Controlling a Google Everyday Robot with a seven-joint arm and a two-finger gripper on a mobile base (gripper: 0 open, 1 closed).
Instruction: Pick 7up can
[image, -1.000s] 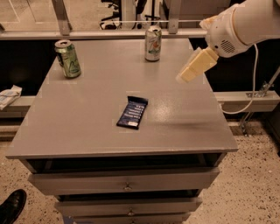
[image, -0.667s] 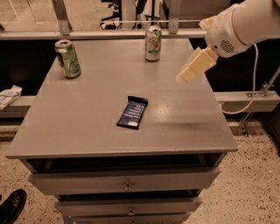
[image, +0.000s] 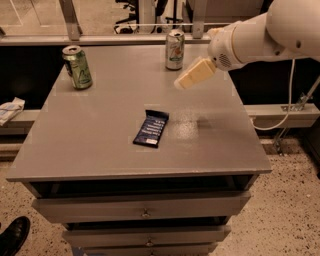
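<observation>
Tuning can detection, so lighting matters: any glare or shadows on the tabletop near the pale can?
Camera view: a soft sheen on the table right of the blue packet; the hand, hovering just right of the 7up can, casts a faint shadow beside that sheen.

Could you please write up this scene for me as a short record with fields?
table: grey, drawers below
7up can: upright, far edge, right of centre
green can: upright, far left corner
snack packet: flat, near the middle
gripper: raised over the table, just right of the 7up can, not touching it
</observation>
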